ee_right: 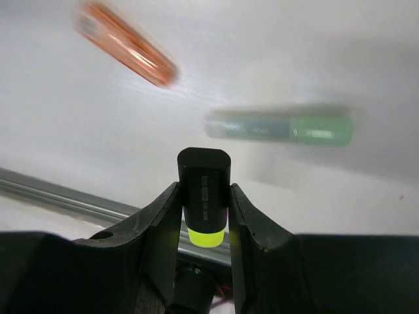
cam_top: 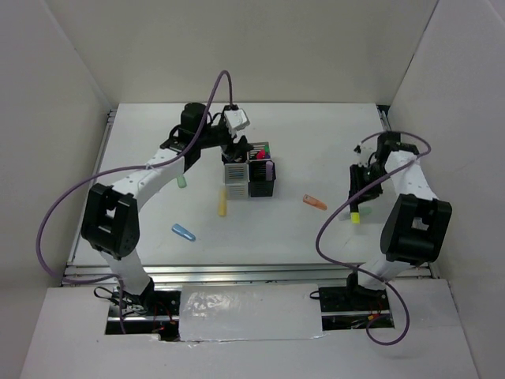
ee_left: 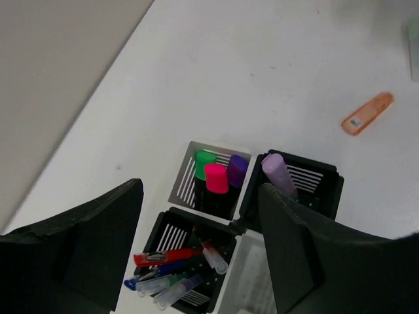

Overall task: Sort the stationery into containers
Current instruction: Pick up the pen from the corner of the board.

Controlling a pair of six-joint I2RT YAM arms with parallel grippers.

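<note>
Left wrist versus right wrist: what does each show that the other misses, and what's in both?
Left wrist only: the cup block, holding green, pink and purple highlighters, a lilac marker and a bundle of pens. Right wrist only: the right jaws shut on a black, yellow-ended highlighter, and a metal rail. Both: the orange marker, lying loose. Right wrist's green marker may be the pale sliver at left wrist's right edge.

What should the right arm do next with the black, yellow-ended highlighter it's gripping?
Probably carry it left toward the block of slotted pen cups: the right gripper is shut on the black, yellow-ended highlighter far from them, and the silver cup there already holds green-, pink- and purple-capped highlighters.
</note>
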